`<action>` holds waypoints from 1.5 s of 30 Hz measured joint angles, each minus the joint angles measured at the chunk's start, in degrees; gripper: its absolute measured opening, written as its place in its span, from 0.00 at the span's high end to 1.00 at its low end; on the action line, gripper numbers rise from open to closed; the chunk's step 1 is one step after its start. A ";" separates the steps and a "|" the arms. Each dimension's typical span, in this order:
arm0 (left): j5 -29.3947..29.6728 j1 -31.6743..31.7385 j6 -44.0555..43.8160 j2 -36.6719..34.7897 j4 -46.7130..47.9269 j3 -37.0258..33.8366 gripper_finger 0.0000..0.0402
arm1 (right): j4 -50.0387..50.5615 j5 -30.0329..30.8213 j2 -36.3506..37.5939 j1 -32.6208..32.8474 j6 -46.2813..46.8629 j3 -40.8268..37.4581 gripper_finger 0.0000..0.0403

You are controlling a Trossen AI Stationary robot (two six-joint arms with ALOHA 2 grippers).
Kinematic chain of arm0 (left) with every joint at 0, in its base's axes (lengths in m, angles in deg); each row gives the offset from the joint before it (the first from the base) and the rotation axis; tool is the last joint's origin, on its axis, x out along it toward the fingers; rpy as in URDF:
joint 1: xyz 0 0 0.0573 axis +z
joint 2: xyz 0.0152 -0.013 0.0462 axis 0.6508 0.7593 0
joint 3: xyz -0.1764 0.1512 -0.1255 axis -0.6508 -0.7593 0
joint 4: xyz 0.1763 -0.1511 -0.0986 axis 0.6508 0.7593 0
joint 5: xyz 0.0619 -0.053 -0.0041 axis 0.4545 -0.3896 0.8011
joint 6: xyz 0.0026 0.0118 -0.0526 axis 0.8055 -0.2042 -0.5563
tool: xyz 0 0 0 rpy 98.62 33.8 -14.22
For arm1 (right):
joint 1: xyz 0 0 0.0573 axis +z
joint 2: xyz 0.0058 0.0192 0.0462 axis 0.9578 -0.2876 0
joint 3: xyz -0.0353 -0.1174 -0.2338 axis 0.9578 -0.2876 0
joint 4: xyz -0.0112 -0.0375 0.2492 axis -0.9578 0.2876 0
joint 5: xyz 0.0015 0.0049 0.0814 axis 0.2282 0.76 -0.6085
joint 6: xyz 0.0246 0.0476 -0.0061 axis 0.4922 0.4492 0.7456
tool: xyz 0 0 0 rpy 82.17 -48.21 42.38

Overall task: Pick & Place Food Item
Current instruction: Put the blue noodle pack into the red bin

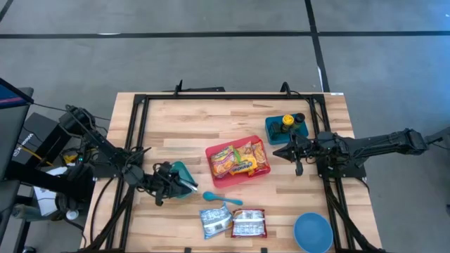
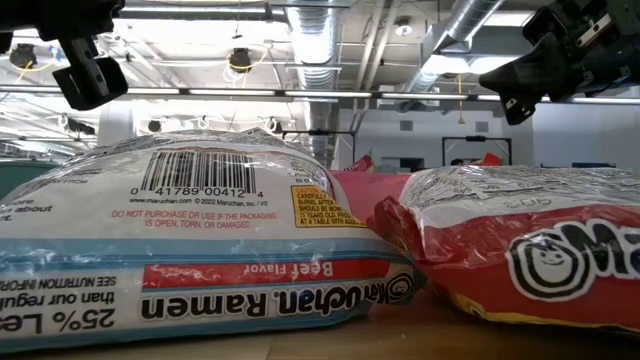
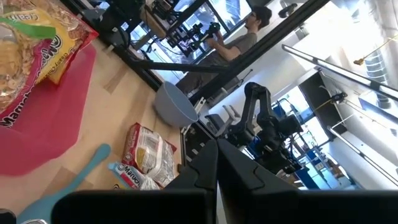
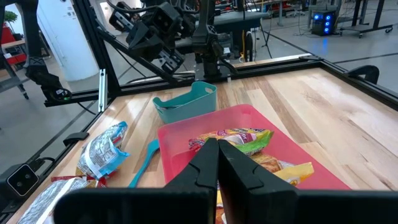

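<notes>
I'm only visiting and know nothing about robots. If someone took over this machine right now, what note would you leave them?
Left gripper: shut, empty, beside the teal cup.
Right gripper: shut, empty, at the red tray's right edge.
Things: three snack packs lie in the red tray. Two ramen packs lie on the table near the front edge, a teal spoon just behind them, a blue bowl to their right. A teal tray with bottles sits behind the right gripper.
Done: cannot tell.
Left: nothing is held; likely pick up a food pack next.
</notes>
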 joint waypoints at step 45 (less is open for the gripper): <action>8.74 -4.57 -7.86 8.31 43.14 28.46 1.00 | 0.00 0.00 0.00 -0.02 0.00 0.00 1.00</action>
